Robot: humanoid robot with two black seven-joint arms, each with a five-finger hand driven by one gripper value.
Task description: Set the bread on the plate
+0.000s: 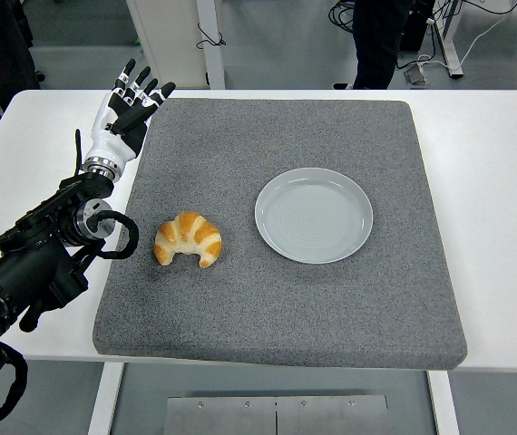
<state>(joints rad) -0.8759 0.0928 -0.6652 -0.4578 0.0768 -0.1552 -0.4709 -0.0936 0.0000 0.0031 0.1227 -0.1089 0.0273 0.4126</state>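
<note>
Nearest the table's front edge: grey felt mat [277, 299] covering most of the white table [494, 181]. On the mat's left-centre lies the croissant [188, 238], i.e. the bread; pale grey plate [314, 215] sits to its right, near but not touching, empty. Croissant's long axis runs roughly left-right; it's arched, hump toward the far side, both tips curling down toward the near edge.

Left arm comes in from the left edge, w/ the forearm just beside the croissant's left tip. Left hand [124, 111] is further back, over the mat's far-left corner, well apart from the bread: fingers extended and spread, holding nothing. Right arm not visible.

Step in hand, as I judge it: reach & grasp hasn't started. To do it well: bring the hand back toward the near side and down over the hump, thumb on one side, fingers on the other, across the short width at the thick middle, not at the tips (flaky, likely to crush). Light squeeze, lift clear of the felt, carry right, set down centred on the plate.

Far back: a person's dark legs [381, 41] and cables on the floor.
</note>
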